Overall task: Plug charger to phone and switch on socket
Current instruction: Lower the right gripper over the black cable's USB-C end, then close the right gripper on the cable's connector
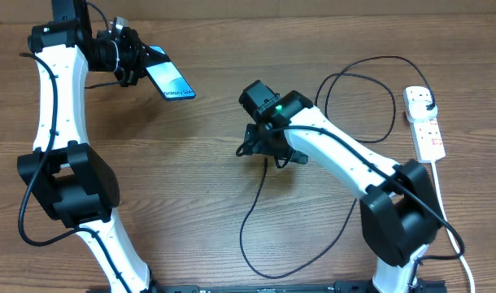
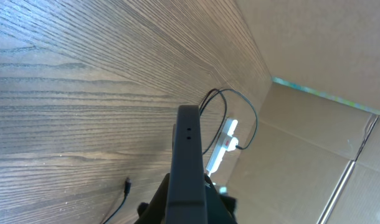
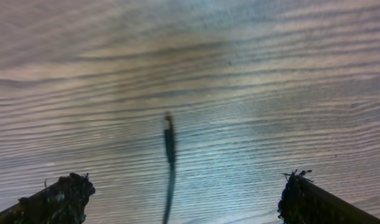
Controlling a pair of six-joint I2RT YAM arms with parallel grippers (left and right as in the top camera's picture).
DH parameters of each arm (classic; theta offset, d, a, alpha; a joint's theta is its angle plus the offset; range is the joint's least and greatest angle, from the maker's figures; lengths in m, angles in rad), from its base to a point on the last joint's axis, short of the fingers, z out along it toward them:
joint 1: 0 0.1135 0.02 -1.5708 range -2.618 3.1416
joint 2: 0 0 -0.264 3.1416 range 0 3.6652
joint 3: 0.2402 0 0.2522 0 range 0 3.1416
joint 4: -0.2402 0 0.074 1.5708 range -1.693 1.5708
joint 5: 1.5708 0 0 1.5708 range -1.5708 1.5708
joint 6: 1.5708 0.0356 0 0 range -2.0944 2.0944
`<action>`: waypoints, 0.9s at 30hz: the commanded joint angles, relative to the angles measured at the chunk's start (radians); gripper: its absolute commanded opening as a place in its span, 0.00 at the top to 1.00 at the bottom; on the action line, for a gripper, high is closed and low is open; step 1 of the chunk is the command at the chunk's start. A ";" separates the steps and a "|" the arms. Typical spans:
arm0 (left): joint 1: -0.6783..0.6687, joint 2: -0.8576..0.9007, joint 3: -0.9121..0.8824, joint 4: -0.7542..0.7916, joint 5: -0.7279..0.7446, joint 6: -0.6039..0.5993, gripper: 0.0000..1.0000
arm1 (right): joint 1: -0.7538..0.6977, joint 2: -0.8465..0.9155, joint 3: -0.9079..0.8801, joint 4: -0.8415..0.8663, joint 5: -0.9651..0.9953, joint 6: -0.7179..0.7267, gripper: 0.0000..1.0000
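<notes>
While the phone (image 1: pixel 171 83) is clamped at one end by the left gripper (image 1: pixel 142 65), it sits near the table's (image 1: pixel 207 212) far left corner, tilted, with its lit blue screen facing up and its free end pointing toward the middle of the table. From the left wrist view the phone (image 2: pixel 187 155) shows edge-on, a dark slab rising out of the left gripper (image 2: pixel 187 210), whose jaws are closed on its lower end, with the wood grain below it.

The charger (image 1: pixel 252 216) is not joined to the phone. Its connector tip lies on the table near the centre, well apart from the phone, right under the right gripper (image 1: pixel 263 149). In the right wrist view the tip (image 3: pixel 169 140) is a blurred dark sliver lying flat on the wood between the two fingers (image 3: pixel 59 199), which stand wide apart and touch nothing. From the tip the thin black cable runs toward the near edge, curls into a wide loop, passes under the right arm and then swings in a second loop up to the far right.

There its white plug sits in the far end of the socket (image 1: pixel 424 122), which lies flat near the right edge. Whether its red-marked switches are on or off cannot be told. A white cord (image 1: pixel 445 212) leaves the socket's near end and trails off toward the front. The left wrist view also catches the socket (image 2: pixel 220 149) in the distance, close to a cardboard wall (image 2: pixel 314 149).
</notes>
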 commanded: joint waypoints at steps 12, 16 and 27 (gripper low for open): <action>0.003 -0.034 0.017 -0.002 0.045 0.019 0.96 | 0.053 0.121 0.005 0.048 0.018 0.010 0.00; 0.003 -0.034 0.017 -0.003 0.045 0.019 0.95 | 0.053 0.121 -0.011 0.079 0.018 0.010 0.03; 0.003 -0.034 0.017 -0.002 0.045 0.019 0.96 | 0.053 0.121 -0.074 0.110 0.018 0.010 0.07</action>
